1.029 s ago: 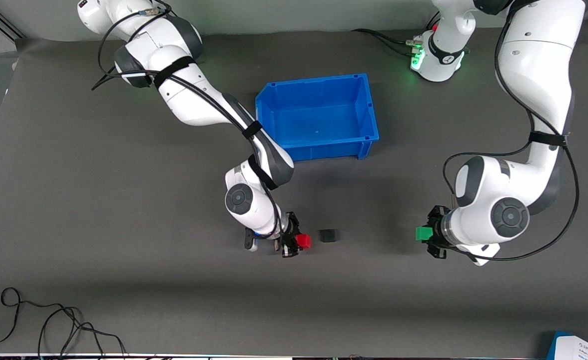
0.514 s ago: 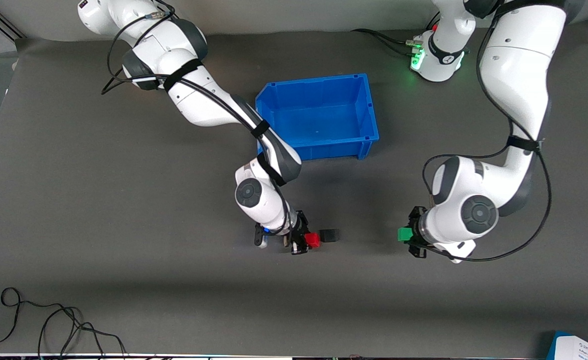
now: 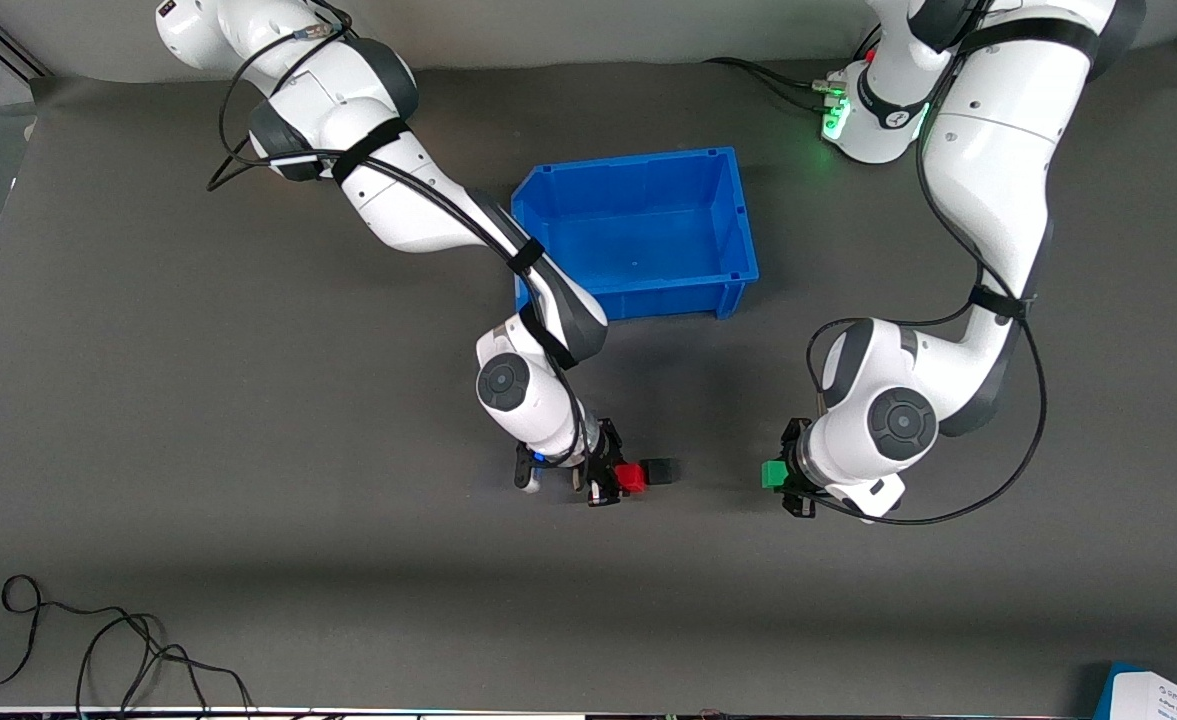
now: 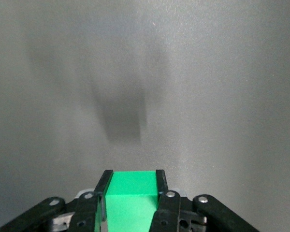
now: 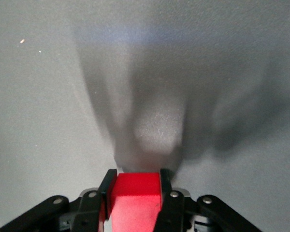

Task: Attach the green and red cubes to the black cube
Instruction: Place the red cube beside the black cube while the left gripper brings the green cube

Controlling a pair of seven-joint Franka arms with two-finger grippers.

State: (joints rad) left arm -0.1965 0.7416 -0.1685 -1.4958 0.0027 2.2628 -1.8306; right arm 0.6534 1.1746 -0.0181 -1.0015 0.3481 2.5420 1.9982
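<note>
Front view: red cube (image 3: 632, 477) is pinched in the right gripper (image 3: 616, 477), low over the grey mat (image 3: 248, 400), and is seen touching the black cube (image 3: 660, 471) on its side toward the right arm's end of the table. Black cube sits on the mat, nearer the camera than the blue bin (image 3: 638, 235). Green cube (image 3: 773, 474) is clamped in the left gripper (image 3: 786, 478), well apart from the black cube, toward the left arm's end. Left wrist view: green cube (image 4: 130, 200) is gripped between both fingers (image 4: 105, 186); only mat and shadow are seen ahead. Right wrist view: red cube (image 5: 134, 200) is squeezed between the fingers (image 5: 108, 186), with only mat and blurred shadows ahead.
</note>
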